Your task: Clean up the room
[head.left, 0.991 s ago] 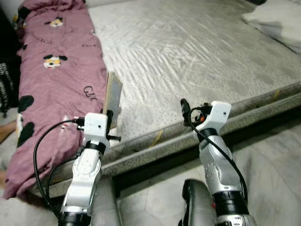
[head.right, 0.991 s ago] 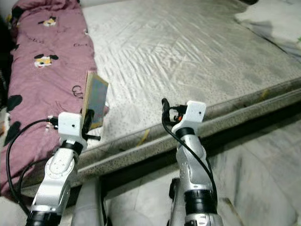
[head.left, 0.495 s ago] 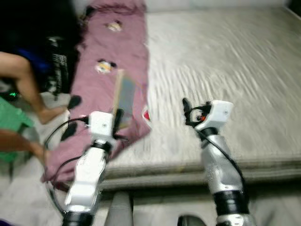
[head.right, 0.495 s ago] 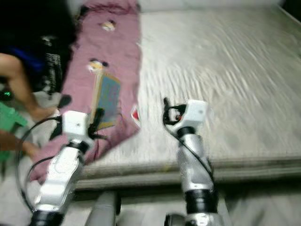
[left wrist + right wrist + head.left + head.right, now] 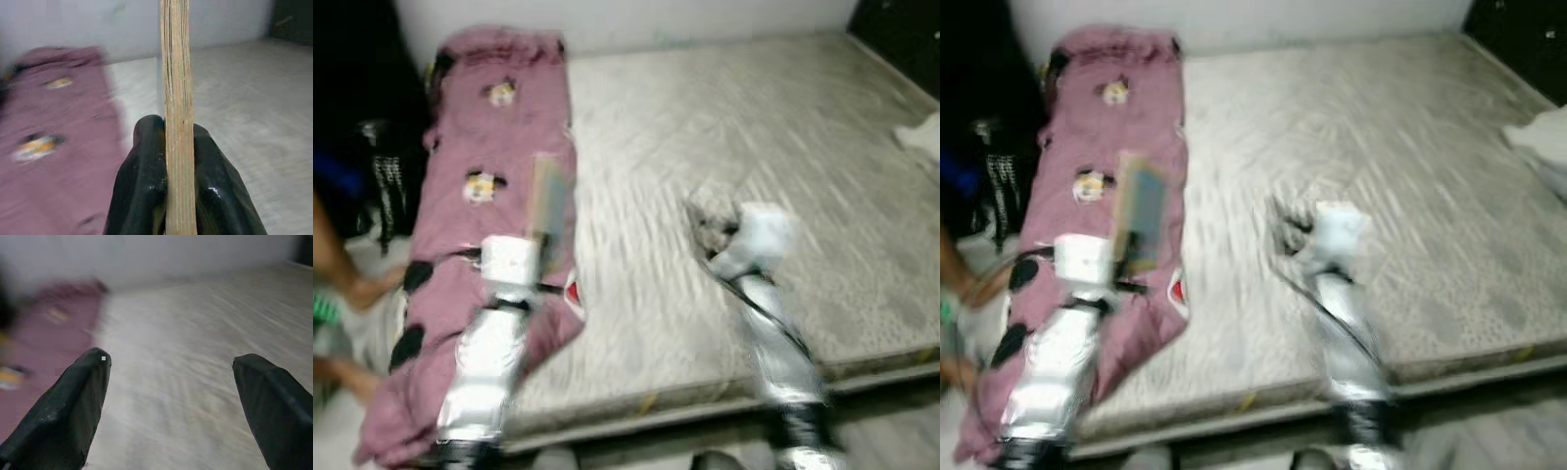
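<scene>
The left claw [image 5: 178,161] pinches a thin book [image 5: 177,98] edge-on between its two black fingers [image 5: 144,171], which press against both flat faces of it. In the left eye view the book [image 5: 548,201] stands upright above the silver left arm [image 5: 489,352] in the lower left of the frame, held in the air over the pink blanket [image 5: 484,196]. Its pale page edges face the wrist camera; a bluish cover shows in the right eye view.

The right claw [image 5: 171,396] is spread wide, its fingers [image 5: 73,401] well apart with nothing between them. It hovers at centre frame in the head views, over the bare grey mattress [image 5: 724,127], and is heavily blurred there [image 5: 710,225].

The blanket, printed with small cartoon faces and black spots, lies in a long roll down the left side of the mattress, its lower end drooping over the edge at lower left. A white pillow [image 5: 1538,147] sits at the right edge of the frame. At the far left edge, beside the bed, part of a person's bare leg [image 5: 342,279] shows against dark items. A pale wall [image 5: 636,20] runs along the top behind the bed. All the views are blurred.
</scene>
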{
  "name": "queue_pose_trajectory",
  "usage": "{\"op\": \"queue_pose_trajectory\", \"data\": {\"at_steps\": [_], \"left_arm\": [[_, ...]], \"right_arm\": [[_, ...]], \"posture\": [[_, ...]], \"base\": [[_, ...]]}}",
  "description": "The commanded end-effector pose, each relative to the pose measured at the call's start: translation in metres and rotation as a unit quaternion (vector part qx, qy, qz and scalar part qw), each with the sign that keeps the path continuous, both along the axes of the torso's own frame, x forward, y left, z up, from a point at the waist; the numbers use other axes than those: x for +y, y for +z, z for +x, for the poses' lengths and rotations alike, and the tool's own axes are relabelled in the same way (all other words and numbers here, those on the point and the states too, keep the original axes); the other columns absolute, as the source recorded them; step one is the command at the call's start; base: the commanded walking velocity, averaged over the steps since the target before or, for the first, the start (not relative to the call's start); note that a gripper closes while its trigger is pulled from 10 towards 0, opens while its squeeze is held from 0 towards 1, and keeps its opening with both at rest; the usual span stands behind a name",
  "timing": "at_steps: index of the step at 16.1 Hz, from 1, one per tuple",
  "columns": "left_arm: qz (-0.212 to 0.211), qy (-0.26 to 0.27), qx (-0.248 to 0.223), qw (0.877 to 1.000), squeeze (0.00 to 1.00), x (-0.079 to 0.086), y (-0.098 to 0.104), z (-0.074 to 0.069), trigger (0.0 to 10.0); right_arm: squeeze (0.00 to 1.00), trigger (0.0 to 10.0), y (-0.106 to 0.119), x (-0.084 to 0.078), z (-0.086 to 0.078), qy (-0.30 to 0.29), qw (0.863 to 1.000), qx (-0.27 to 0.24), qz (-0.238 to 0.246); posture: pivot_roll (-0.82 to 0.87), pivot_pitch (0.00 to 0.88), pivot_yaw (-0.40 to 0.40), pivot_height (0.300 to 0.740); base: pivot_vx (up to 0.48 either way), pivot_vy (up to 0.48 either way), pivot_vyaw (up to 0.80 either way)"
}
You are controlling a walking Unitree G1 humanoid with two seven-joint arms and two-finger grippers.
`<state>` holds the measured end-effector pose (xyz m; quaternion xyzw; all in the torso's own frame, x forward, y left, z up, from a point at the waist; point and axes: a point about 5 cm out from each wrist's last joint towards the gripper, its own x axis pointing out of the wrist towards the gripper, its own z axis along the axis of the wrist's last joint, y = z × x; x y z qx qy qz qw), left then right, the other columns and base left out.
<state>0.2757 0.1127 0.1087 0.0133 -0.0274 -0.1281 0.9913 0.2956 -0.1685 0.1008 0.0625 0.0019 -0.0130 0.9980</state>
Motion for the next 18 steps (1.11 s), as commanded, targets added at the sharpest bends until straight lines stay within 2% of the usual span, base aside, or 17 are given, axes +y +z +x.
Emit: {"op": "queue_pose_trajectory", "data": {"at_steps": [1,14,17,18], "left_arm": [[0.014,0.007,-0.012,1.0,0.0,0.01,0.003,-0.001,10.0],[0.025,0.035,0.004,0.999,0.0,0.016,-0.006,0.0,10.0],[0.041,0.068,-0.001,0.997,0.0,0.027,-0.009,0.001,10.0],[0.075,0.12,-0.014,0.99,0.0,0.046,-0.011,0.0,10.0]], "right_arm": [[0.0,10.0,0.01,0.023,0.007,0.028,0.999,-0.017,0.011],[0.0,10.0,0.003,0.023,0.009,0.022,1.0,0.002,0.012],[0.0,10.0,0.0,0.021,0.007,0.013,1.0,0.006,0.023],[0.0,10.0,-0.008,0.017,0.0,0.001,1.0,0.008,0.0]], "posture": [[0.03,0.0,0.029,0.74],[0.04,0.0,0.024,0.74],[0.03,0.0,0.026,0.74],[0.03,0.0,0.021,0.74]], "base": [[0.0,0.0,0.0],[0.0,0.0,0.0],[0.0,0.0,0.0],[0.0,0.0,0.0]]}}
